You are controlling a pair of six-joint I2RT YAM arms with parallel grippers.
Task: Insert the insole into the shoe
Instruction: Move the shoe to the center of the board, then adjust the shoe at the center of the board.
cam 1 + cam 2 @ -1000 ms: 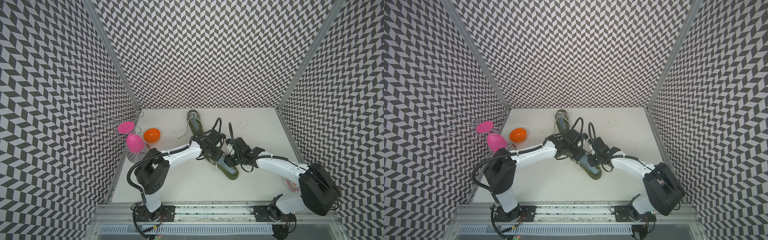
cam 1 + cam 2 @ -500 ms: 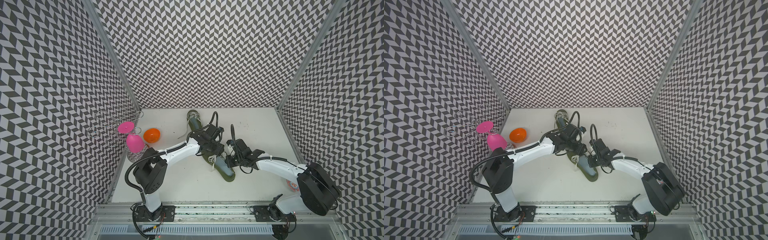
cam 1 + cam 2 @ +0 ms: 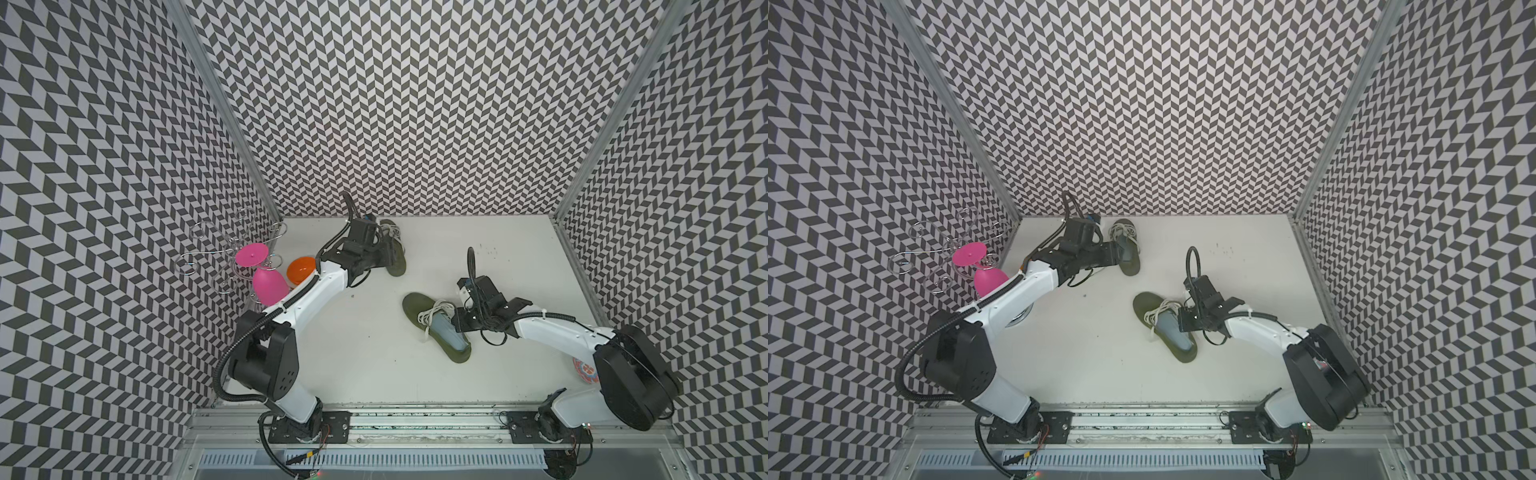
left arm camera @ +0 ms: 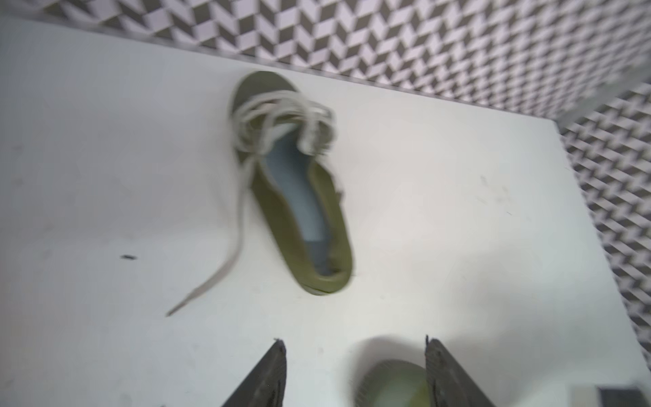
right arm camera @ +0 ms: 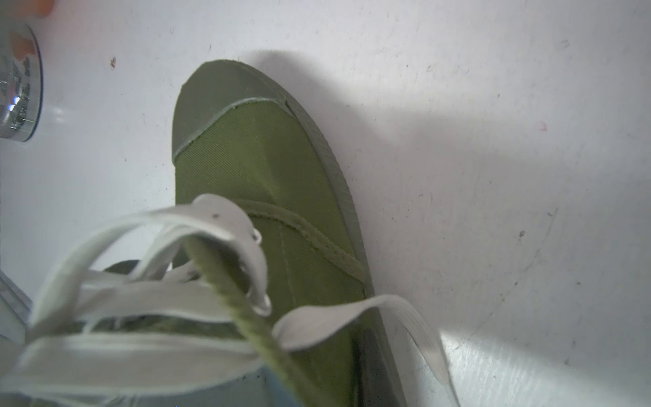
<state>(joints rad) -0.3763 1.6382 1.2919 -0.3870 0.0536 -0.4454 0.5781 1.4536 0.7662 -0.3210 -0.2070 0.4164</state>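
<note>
An olive canvas shoe with white laces lies mid-table, toe toward the back left. The pale blue-grey insole lies inside it. My right gripper is at the shoe's right side, shut on its upper edge. One dark finger shows outside the sole. My left gripper is open, empty and lifted off the table. The shoe's toe lies below, between its fingers.
A second olive shoe, also holding a bluish insole, lies by the back wall, partly behind the left gripper in both top views. At the left stand a wire rack, a pink goblet and an orange bowl. Patterned walls enclose three sides.
My left gripper opened, let go of the near shoe and drew up and back toward the second shoe. My right gripper closed at the shoe's side. The shoe stayed roughly in place.
</note>
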